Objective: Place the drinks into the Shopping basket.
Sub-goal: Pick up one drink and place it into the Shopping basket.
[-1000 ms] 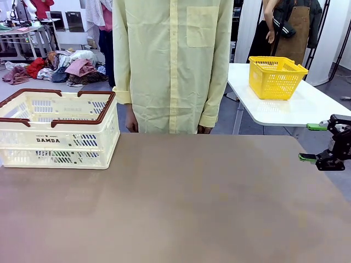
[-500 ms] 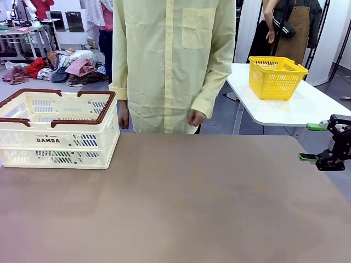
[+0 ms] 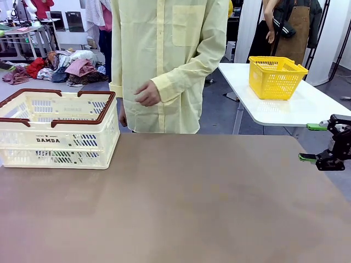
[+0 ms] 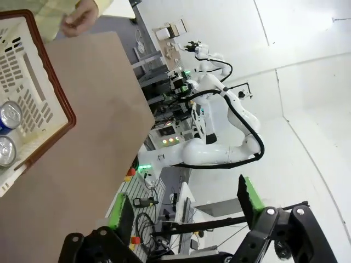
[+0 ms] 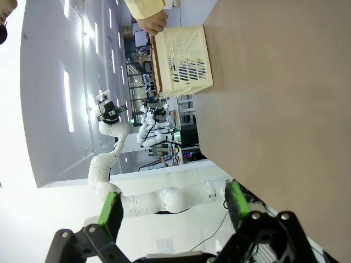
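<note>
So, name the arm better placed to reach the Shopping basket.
Left: the left gripper, open, looks onto the Shopping basket holding drinks nearby; the right gripper hangs open at the far right.

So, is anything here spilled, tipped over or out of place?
Nothing stands out. The Shopping basket sits upright on the table, with two cans standing inside it. Both the left gripper and the right gripper are open.
</note>
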Robot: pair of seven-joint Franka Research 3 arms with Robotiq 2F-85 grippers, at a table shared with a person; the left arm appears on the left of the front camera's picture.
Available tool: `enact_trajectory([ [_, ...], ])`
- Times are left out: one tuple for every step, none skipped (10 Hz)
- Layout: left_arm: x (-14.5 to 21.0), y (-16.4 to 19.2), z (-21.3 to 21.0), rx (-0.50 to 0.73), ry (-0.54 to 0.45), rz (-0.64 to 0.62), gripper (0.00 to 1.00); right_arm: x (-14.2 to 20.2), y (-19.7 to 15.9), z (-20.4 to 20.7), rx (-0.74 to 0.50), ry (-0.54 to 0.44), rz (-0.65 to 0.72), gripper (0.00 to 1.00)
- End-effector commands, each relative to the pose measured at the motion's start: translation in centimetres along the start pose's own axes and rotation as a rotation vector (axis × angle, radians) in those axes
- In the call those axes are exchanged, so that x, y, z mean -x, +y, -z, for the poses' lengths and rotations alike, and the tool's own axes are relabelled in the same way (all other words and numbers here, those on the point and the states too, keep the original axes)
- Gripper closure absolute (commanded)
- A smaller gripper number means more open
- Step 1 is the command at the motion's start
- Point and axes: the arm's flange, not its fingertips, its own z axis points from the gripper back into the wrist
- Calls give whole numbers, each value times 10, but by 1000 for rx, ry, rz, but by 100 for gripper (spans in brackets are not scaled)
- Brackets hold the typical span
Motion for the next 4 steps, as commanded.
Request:
enact_trajectory([
  [8, -3, -3, -11, 3, -19, 0, -1, 4, 1, -10, -12, 5, 0],
  [8, -3, -3, -11, 3, -19, 0, -1, 4, 1, -10, -12, 5, 0],
  [8, -3, -3, -11, 3, -19, 0, -1, 4, 1, -10, -12, 5, 0],
  [8, -3, -3, -11, 3, -19, 0, -1, 4, 1, -10, -12, 5, 0],
])
